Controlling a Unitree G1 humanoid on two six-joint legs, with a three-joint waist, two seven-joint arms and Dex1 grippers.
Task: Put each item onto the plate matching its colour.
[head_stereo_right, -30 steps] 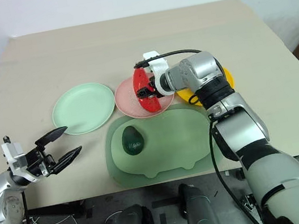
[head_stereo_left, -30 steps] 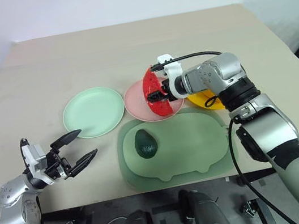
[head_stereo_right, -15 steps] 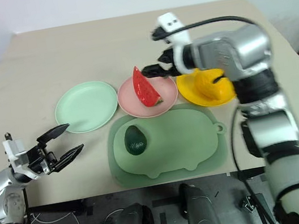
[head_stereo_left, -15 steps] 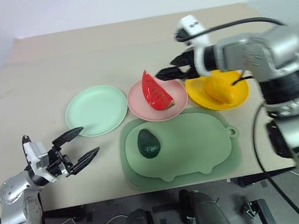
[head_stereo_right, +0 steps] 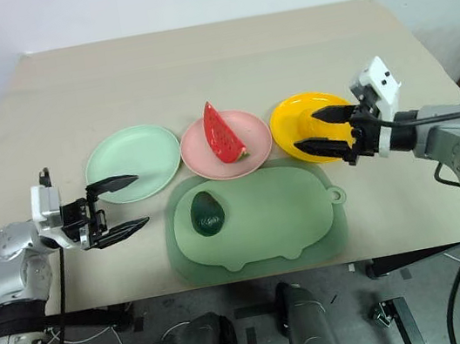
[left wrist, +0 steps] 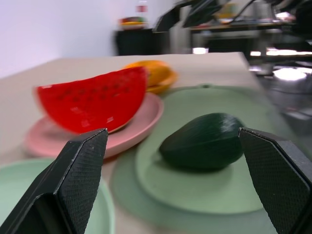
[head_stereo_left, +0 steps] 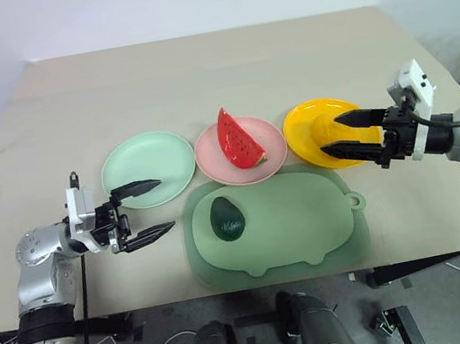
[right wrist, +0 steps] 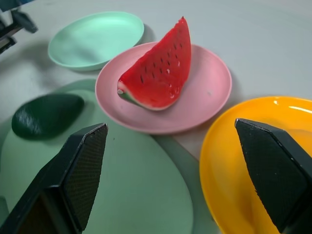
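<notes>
Over yellow plate (head_stereo_left: 304,129): right pincer (head_stereo_left: 337,135) agape, empty.

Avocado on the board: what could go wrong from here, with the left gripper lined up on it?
The avocado is smooth and rounded, so the open left gripper may squeeze it out sideways. The watermelon wedge balances on the pink plate, and a swinging arm could topple it. Carried low, the avocado could clip the rim of the mint green plate.
</notes>
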